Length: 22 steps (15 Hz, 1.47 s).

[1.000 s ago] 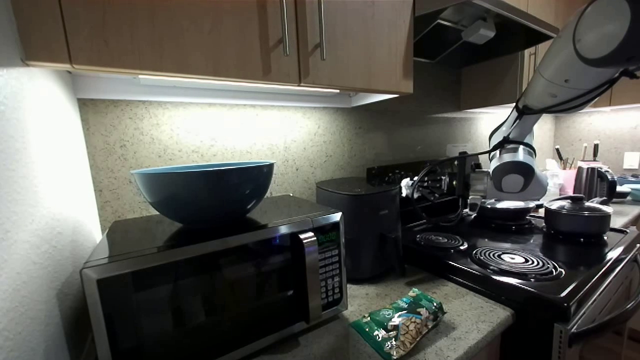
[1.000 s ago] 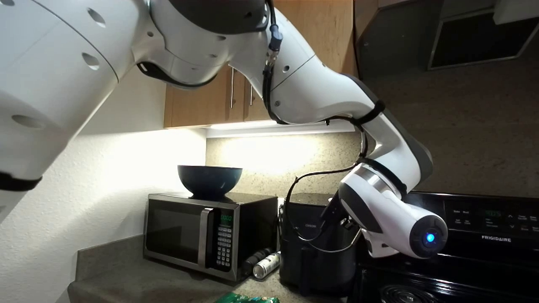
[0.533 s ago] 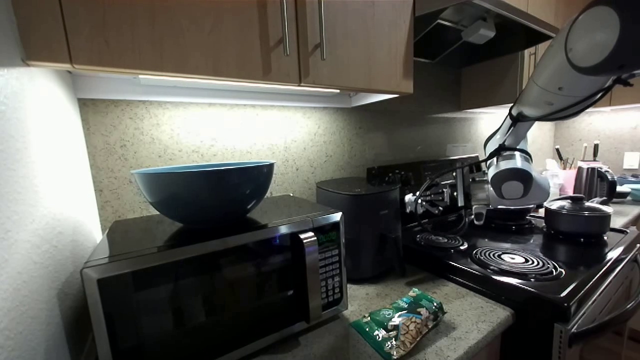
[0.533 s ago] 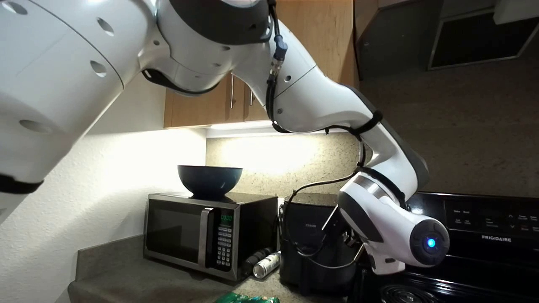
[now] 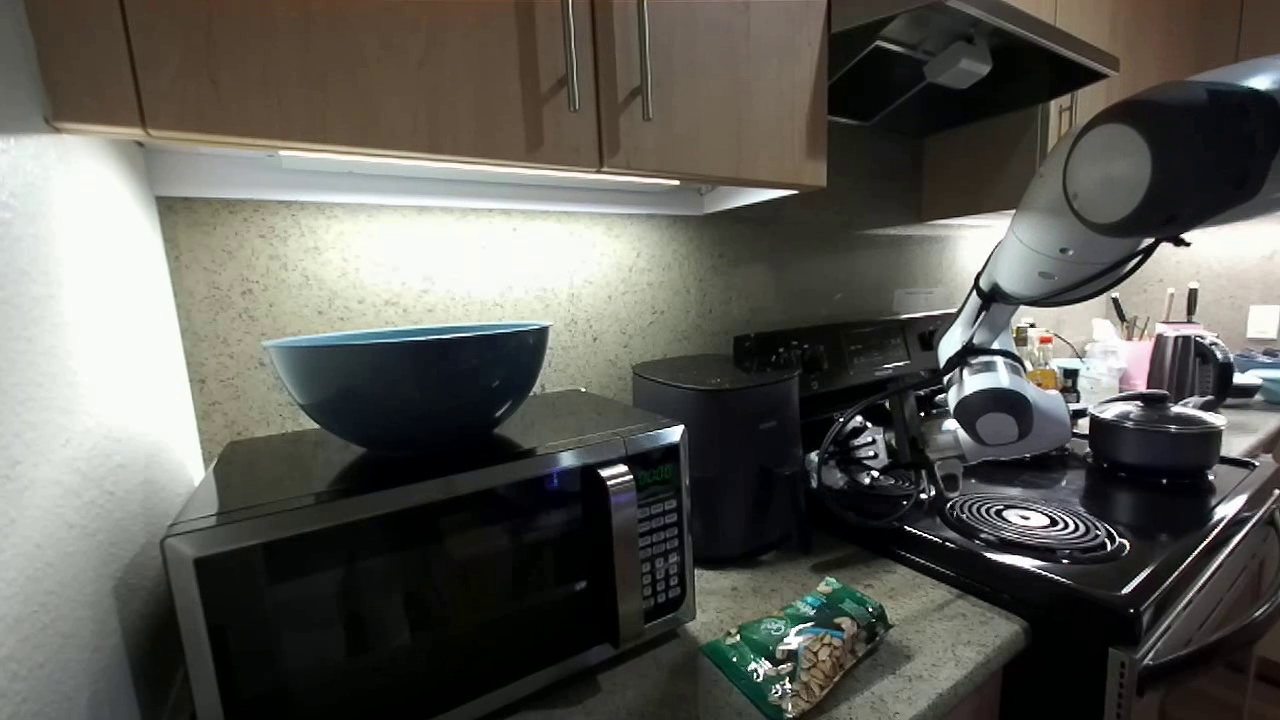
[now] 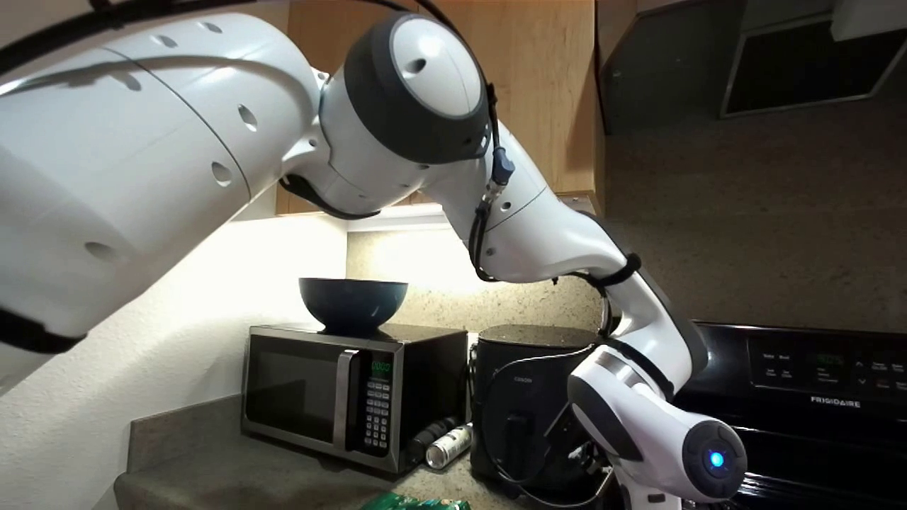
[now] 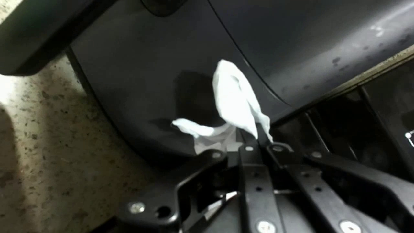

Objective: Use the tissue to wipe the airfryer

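Note:
The airfryer [image 5: 725, 460] is black and upright between the microwave and the stove; it also shows in an exterior view [image 6: 524, 404] and in the wrist view [image 7: 145, 74]. My gripper [image 5: 835, 463] is low beside its stove-facing front side. In the wrist view the gripper [image 7: 257, 137] is shut on the white crumpled tissue [image 7: 233, 97], with flaps sticking out past the fingertips. The tissue casts a shadow on the airfryer's lower wall; I cannot tell if it touches. Some spots show on the airfryer's upper wall.
A microwave [image 5: 420, 580] with a blue bowl [image 5: 410, 390] stands beside the airfryer. A green packet [image 5: 800, 645] lies on the counter in front. A stove [image 5: 1000, 575] with a lidded pot [image 5: 1155, 440] is on the other side. A can [image 6: 448, 448] lies by the microwave.
The arm has come down, and the gripper with the tissue has moved lower along the airfryer's side, from near its upper part to its lower part. The other objects have not moved.

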Tool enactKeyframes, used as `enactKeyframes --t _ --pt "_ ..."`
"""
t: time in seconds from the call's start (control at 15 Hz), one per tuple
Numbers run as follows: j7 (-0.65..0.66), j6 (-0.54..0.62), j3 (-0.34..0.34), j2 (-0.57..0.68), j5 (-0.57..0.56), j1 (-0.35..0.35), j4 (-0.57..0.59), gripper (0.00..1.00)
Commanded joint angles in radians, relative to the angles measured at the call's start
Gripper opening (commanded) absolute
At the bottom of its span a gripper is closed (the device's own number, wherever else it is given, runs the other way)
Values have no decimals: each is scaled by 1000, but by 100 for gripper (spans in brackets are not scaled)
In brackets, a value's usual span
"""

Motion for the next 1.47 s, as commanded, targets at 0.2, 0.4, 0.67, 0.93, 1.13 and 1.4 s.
enactKeyframes --t 0.2,0.4,0.67,0.93,1.13,1.4 --pt "-7 -1 42 0 40 19 42 2" --pt "12 -21 48 -44 61 10 9 2" --pt "26 -66 52 -127 136 -4 -49 2" --pt "46 -86 47 -199 174 8 -100 2" --pt "24 -61 16 -163 154 6 -58 3" --pt "34 -43 5 -186 79 27 -108 2"
